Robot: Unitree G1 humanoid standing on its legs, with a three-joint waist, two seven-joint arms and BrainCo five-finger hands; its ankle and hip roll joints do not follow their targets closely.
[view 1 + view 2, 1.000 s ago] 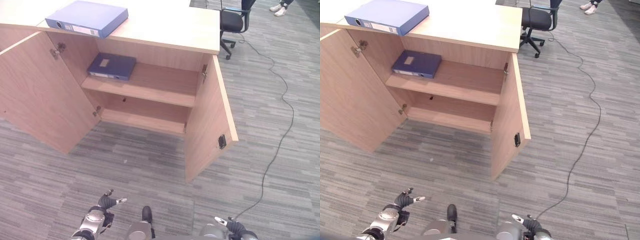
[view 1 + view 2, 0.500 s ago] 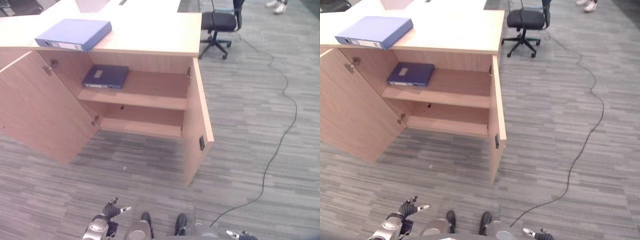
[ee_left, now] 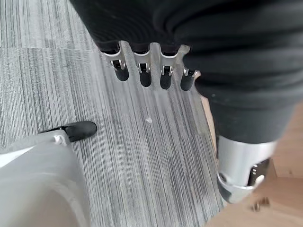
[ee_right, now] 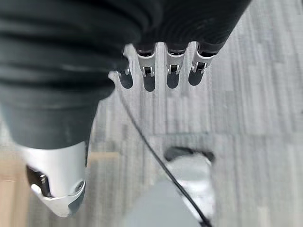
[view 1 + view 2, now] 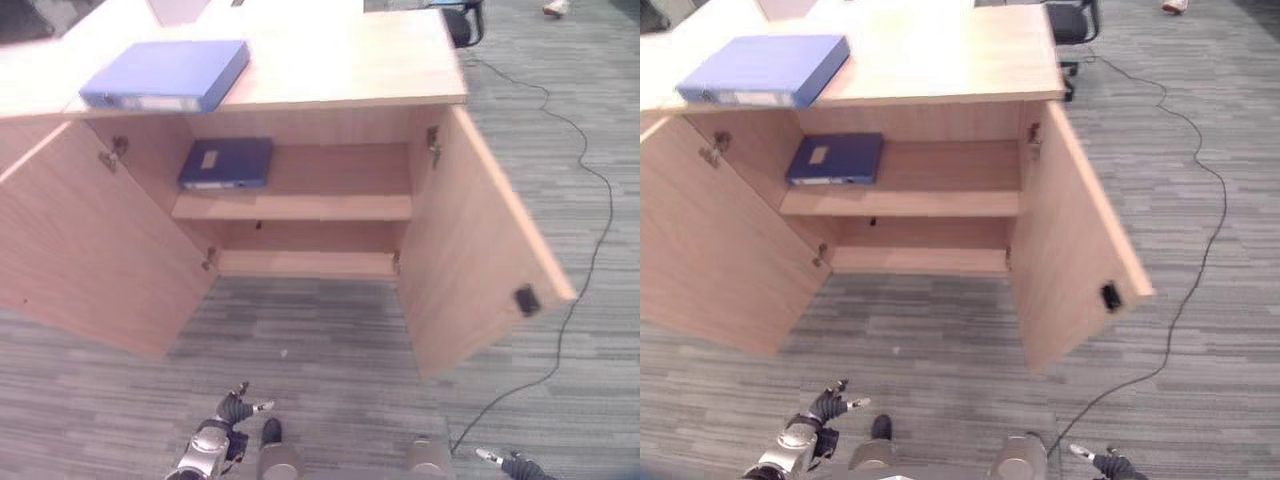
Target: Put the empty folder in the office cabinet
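A light blue folder [image 5: 165, 75] lies flat on top of the wooden cabinet [image 5: 330, 70], near its left end. A darker blue folder [image 5: 227, 163] lies flat at the left of the upper shelf [image 5: 320, 205] inside. Both cabinet doors stand open. My left hand [image 5: 232, 410] hangs low over the carpet in front of the cabinet, far from both folders. In the left wrist view its fingers [image 3: 142, 71] are straight and hold nothing. My right hand [image 5: 510, 465] is at the bottom right, and its fingers [image 4: 173, 71] are also straight over bare carpet.
The left door [image 5: 90, 250] swings out to the left and the right door [image 5: 490, 250] juts forward on the right. A lower shelf [image 5: 305, 262] sits under the upper one. A black office chair [image 5: 462, 20] and a person's shoe [image 5: 555, 8] are at the back right.
The whole picture has swung, so the camera has moved and the cabinet now faces me more squarely. Both hands stay low and hold nothing. The folders lie where they were.
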